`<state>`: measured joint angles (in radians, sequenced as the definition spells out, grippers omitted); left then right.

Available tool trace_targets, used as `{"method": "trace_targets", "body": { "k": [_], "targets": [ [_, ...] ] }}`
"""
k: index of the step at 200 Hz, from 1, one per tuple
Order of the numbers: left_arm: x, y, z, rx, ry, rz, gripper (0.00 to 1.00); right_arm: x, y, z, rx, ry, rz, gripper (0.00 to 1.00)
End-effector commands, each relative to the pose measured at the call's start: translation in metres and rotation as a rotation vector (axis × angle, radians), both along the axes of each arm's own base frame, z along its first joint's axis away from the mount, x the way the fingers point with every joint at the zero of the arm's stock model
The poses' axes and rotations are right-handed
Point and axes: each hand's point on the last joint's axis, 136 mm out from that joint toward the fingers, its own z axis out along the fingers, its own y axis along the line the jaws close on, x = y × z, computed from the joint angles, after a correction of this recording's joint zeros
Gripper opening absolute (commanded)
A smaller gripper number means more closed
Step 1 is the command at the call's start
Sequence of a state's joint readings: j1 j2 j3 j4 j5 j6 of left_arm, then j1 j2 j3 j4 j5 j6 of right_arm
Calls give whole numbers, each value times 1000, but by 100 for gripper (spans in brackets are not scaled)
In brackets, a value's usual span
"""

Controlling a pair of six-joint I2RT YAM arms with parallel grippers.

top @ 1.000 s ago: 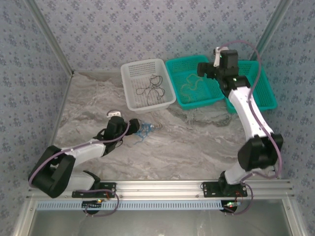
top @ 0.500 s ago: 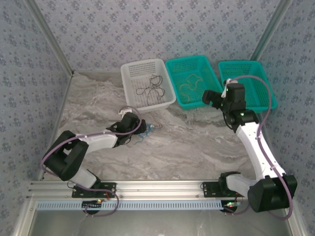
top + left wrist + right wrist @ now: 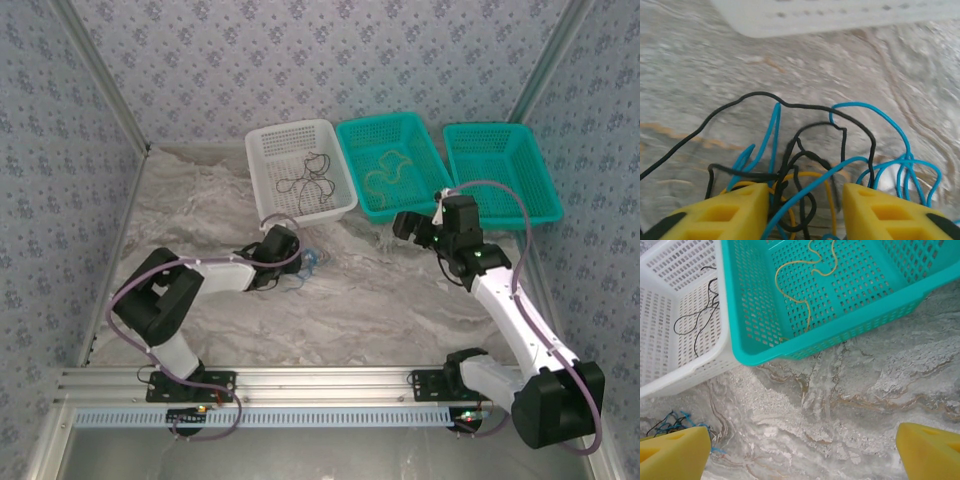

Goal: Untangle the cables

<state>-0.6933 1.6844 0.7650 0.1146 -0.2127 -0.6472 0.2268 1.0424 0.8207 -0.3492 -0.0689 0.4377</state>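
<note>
The left claw (image 3: 804, 194) is half spread. The knot of blue, black and yellow cables (image 3: 805, 150) lies between its fingers on the table (image 3: 890, 60), not squeezed. The right claw (image 3: 800, 432) is spread wide above the table. Farther back, a white basket (image 3: 290, 128) holds a black cable (image 3: 305, 182). A teal basket (image 3: 385, 120) holds a yellow cable (image 3: 385, 172).

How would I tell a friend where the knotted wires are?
Find the white basket at the back of the marble table. Just in front of its near edge lies the tangle. Unlike the black wire and yellow wire lying alone in baskets, it mixes blue, black and yellow strands.
</note>
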Motion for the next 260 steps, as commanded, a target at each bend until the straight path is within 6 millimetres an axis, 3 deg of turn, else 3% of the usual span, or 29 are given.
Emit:
{"method": "trace_targets", "body": {
  "k": [1, 27, 57, 98, 137, 162, 181, 233, 260],
  "targets": [
    [-7, -25, -1, -24, 26, -102, 38, -9, 9, -1, 27, -6, 32, 97],
    [-14, -55, 1, -75, 29, -226, 36, -17, 20, -18, 59, 34, 50, 97],
    [-24, -87, 4, -107, 33, -359, 36, -24, 47, -38, 174, 75, 99, 97],
    [-34, -114, 10, -83, 33, -463, 36, -31, 75, -54, 217, 140, 176, 95],
    [-30, -113, 7, -58, 43, -427, 36, -34, 86, -83, 191, 276, 83, 93],
    [-27, -110, 7, -52, 43, -398, 36, -38, 85, -105, 170, 343, 27, 86],
    [-27, -109, 5, -50, 49, -392, 36, -42, 101, -111, 196, 380, 103, 82],
    [-27, -110, 1, -46, 63, -388, 36, -32, 111, -118, 101, 401, 130, 54],
    [-28, -108, -1, -40, 68, -378, 35, -25, 116, -119, 82, 391, 129, 48]
  ]
}}
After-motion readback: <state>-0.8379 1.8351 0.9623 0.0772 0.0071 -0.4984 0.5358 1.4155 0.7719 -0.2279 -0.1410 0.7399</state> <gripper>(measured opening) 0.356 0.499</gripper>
